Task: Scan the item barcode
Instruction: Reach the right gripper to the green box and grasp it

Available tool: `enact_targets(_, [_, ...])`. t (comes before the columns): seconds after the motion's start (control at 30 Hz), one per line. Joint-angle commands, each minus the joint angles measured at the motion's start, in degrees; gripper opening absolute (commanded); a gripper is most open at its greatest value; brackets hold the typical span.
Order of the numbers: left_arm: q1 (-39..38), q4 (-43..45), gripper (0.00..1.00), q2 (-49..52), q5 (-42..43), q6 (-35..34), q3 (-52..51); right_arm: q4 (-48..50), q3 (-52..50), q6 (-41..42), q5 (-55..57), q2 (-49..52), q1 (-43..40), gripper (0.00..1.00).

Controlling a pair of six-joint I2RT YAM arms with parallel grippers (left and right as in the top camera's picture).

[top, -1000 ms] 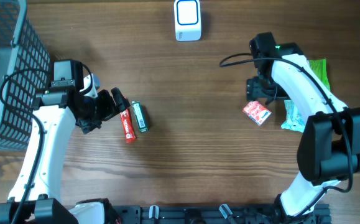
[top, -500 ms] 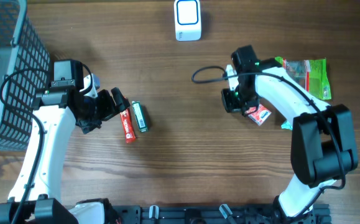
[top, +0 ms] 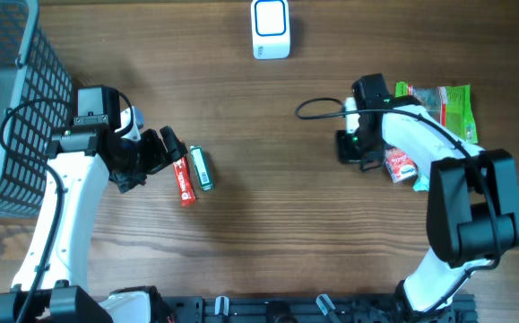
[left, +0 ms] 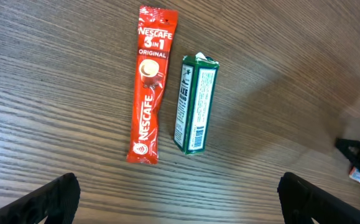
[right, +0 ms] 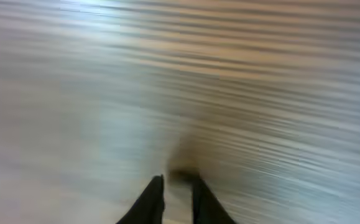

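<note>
Overhead and wrist views of a wooden surface [top: 268, 233]. A mesh basket [top: 44, 81] stands at the left edge. The left arm [top: 62, 206] and right arm [top: 420, 135] reach inward. A green packet [top: 443, 103] lies beside the right arm, and the scanner [top: 270, 29] stands at the far edge, well apart from every item. A red sachet [left: 150, 84] and a green box [left: 194, 102] lie side by side, flat, ahead of the left fingers [left: 43, 199], which are spread wide and touch neither. The red packet [top: 401, 166] lies partly under the right arm, behind the right fingers [right: 150, 200]. These are drawn almost together over bare wood in a blurred view, gripping nothing visible.
</note>
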Motion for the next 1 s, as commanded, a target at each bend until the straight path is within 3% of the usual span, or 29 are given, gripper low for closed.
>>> enact_targets(0.0, [-0.2, 0.0, 1.0, -0.6, 0.5, 0.1, -0.2, 5.6, 0.0, 2.0, -19.6, 0.0, 7.3, 0.22])
enact_targets(0.07, [-0.2, 0.0, 1.0, -0.6, 0.5, 0.1, -0.2, 11.1, 0.0, 8.4, -19.6, 0.0, 12.2, 0.29])
enact_targets(0.1, [-0.2, 0.0, 1.0, -0.6, 0.5, 0.1, -0.2, 13.4, 0.0, 11.2, -19.4, 0.0, 13.9, 0.46])
enact_targets(0.13, [-0.2, 0.0, 1.0, -0.6, 0.5, 0.1, -0.2, 17.1, -0.1, 16.3, -18.8, 0.0, 16.2, 0.84])
enact_targets(0.17, [-0.2, 0.0, 1.0, -0.6, 0.5, 0.1, -0.2, 19.8, -0.3, 19.1, -18.8, 0.0, 17.9, 0.92])
enact_targets(0.27, [-0.2, 0.0, 1.0, -0.6, 0.5, 0.1, -0.2, 24.2, -0.4, 21.9, -16.7, 0.0, 23.0, 0.99])
enact_targets(0.43, [-0.2, 0.0, 1.0, -0.6, 0.5, 0.1, -0.2, 24.7, -0.4, 22.7, -5.2, 0.0, 29.5, 0.99])
enact_targets(0.7, [-0.2, 0.0, 1.0, -0.6, 0.3, 0.2, -0.2, 28.6, -0.4, 16.8, -3.0, 0.0, 36.5, 0.95])
enact_targets(0.77, [0.4, 0.0, 1.0, -0.6, -8.7, -0.2, -0.1, 28.5, -0.4, 16.7, -2.6, 0.0, 36.7, 0.94])
enact_targets(0.83, [3.1, 0.0, 1.0, -0.6, -17.3, -4.9, -0.1, 28.9, -0.4, 16.7, -2.6, 0.0, 36.7, 0.93])
enact_targets(0.97, [10.0, 0.4, 1.0, -0.6, -19.9, -5.1, -0.2, 31.3, -0.4, 16.7, 5.0, 0.0, 38.4, 0.72])
